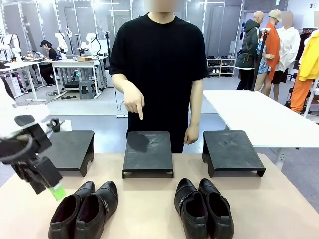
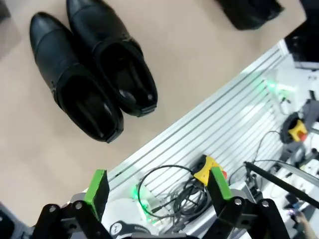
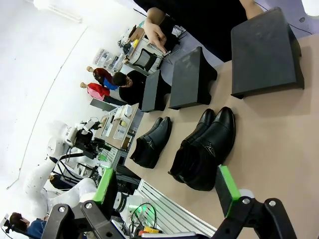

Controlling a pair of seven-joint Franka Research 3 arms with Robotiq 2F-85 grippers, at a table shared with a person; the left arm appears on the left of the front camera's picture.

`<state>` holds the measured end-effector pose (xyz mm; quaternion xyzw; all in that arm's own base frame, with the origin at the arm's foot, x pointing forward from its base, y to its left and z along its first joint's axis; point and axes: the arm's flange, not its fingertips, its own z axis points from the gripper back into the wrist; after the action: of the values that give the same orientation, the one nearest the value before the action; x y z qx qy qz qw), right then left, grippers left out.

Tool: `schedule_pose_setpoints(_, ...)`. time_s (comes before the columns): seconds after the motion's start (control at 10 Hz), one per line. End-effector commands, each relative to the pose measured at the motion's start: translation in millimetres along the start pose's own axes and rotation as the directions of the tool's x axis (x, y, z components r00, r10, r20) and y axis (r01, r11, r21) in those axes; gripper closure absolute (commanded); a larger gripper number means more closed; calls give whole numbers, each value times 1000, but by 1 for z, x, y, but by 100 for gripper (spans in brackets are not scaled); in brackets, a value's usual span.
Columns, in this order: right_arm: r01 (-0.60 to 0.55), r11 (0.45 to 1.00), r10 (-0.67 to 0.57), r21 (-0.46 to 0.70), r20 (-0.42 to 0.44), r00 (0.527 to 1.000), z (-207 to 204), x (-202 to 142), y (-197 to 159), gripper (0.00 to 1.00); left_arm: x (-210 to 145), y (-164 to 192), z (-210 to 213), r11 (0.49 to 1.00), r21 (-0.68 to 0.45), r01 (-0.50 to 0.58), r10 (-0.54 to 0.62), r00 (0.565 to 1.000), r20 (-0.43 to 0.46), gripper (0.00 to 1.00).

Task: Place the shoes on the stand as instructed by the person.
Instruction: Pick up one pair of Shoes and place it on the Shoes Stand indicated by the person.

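We judge the task barely begun: none of the 4 shoes is on a stand. The left pair (image 1: 84, 214) and the right pair (image 1: 203, 209) both sit on the tan table (image 1: 144, 219) at our near edge, toes pointing at the person (image 1: 157, 59), well apart from each other.

The 3 black stands line the far side. The person's hand (image 1: 133, 102) points 1 finger down at the middle stand (image 1: 148, 152), so we take that as the target. Which pair is meant we cannot tell. The left stand (image 1: 72, 147) and the right stand (image 1: 232, 149) are bare too.

Our left gripper (image 2: 158, 185) hangs above the near table edge, just beside the left pair, with its jaws spread wide and nothing between them. Our right gripper (image 3: 165, 183) is also spread wide and empty, looking across the table at both pairs.

What is left is everything: gripping a shoe, carrying it over, setting it down, and repeating.

In the way, as we see it: the pointing hand hovers over the middle stand, each shoe touches its partner and leaves little room for a finger, and each stand has a raised flat top to clear. A white table (image 1: 259, 114) stands behind the person, out of our path.
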<state>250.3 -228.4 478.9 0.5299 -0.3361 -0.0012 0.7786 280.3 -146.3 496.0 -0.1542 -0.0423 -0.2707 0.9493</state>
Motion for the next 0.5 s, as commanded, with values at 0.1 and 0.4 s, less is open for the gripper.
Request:
schedule_pose_setpoints(0.1, -15, 1000, 15, 14, 9, 1000, 1, 1, 0, 0, 1, -3, -16, 997, 37, -71, 69, 996, 58, 0)
schedule_pose_setpoints(0.4, -15, 1000, 15, 14, 9, 1000, 1, 1, 0, 0, 2, -3, -14, 999, 15, -50, 49, 999, 22, 0)
